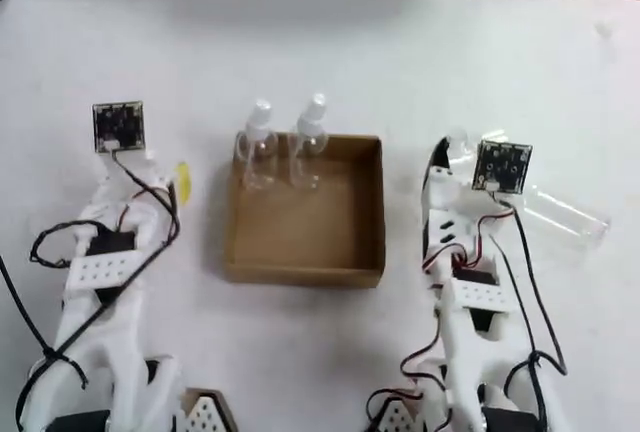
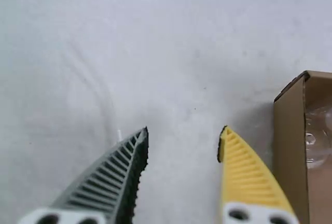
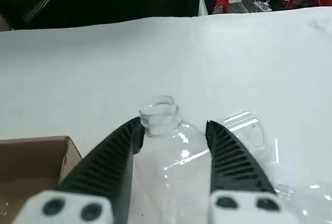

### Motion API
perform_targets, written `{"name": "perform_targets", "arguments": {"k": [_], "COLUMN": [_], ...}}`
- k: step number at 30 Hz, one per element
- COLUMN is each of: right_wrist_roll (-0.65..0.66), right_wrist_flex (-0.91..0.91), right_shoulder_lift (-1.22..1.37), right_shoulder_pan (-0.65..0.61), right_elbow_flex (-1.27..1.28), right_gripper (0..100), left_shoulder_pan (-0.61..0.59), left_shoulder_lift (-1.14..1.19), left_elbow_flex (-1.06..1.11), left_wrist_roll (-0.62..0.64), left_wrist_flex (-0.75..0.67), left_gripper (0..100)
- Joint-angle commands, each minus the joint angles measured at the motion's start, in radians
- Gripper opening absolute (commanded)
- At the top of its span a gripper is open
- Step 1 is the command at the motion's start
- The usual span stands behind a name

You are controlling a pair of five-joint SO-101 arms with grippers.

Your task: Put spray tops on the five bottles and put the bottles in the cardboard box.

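Note:
The cardboard box (image 1: 232, 252) lies open in the middle of the table. Two clear bottles with white spray tops (image 1: 257, 147) (image 1: 307, 142) stand inside it against the far wall. My right gripper (image 3: 173, 128) is to the right of the box, its black fingers closed against the shoulders of a clear bottle (image 3: 167, 156) whose open neck has no top. A second topless bottle (image 1: 565, 214) lies on its side just right of that arm. My left gripper (image 2: 182, 133) is open above bare cloth to the left of the box (image 2: 290, 146).
White cloth covers the table (image 1: 400, 52). The lying bottle (image 3: 248, 128) rests close beside the right gripper. Cables run down both arms toward the near edge. Dark furniture and red objects stand beyond the table's far edge.

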Motion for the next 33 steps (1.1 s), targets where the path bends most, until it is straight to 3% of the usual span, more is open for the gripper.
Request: {"name": "perform_targets", "arguments": {"k": [1, 17, 26, 33], "right_wrist_roll": [-0.002, 0.000, 0.089, 0.109], "right_wrist_flex": [0.041, 0.059, 0.375, 0.504], "right_shoulder_lift": [-0.035, -0.061, -0.286, -0.364], "right_shoulder_pan": [0.005, 0.005, 0.008, 0.010], "right_elbow_flex": [-0.015, -0.011, -0.009, -0.011], "right_gripper": [17.5, 18.7, 18.7, 18.7], "left_shoulder_pan": [-0.007, -0.008, -0.007, -0.012], "left_shoulder_lift": [-0.005, -0.005, -0.007, -0.007], "left_elbow_flex": [-0.052, -0.052, -0.052, -0.052], "left_wrist_roll": [-0.011, -0.011, -0.011, -0.011], "left_wrist_flex": [-0.011, -0.014, -0.015, -0.011], "left_gripper": [21, 21, 21, 21]}}
